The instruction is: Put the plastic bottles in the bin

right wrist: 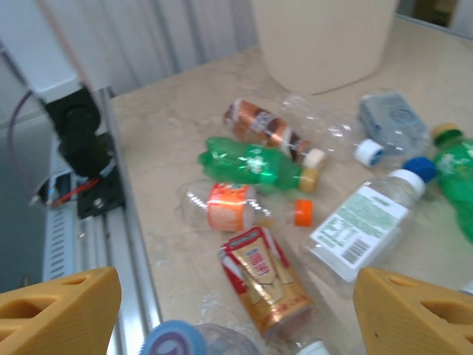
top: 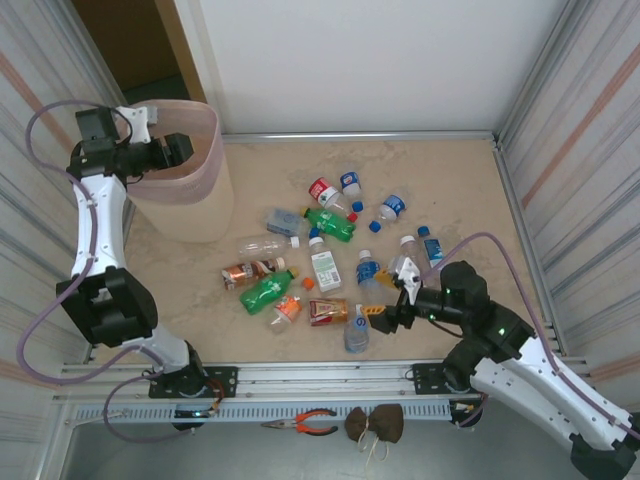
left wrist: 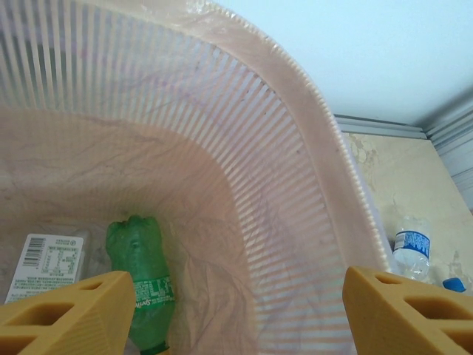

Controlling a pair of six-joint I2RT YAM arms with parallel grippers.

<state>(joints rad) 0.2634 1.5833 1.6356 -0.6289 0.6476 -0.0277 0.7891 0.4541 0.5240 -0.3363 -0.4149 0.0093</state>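
Fingers on both arms stand apart with nothing between them. Top view: left gripper hangs over the bin at the far left, jaws open. Right gripper hangs well above the near edge of the bottles, which lie scattered on the table, most of them not yet binned. Left wrist: left fingers are spread wide over the bin's mouth, and a green bottle and a white-label bottle lie on the liner below. Right wrist: right fingers are spread and empty. A red-label bottle lies between and beyond them, a blue cap is just under the near edge, and an orange-label bottle and another green one lie further out. Step in hand looks like the right arm's pick, probably the red-label bottle. To do it well, come lower, straddle that bottle across its width at mid-label and keep the left finger off the blue-capped one beside it. Close gently; these light bottles probably roll or squirt out if pinched near an end.
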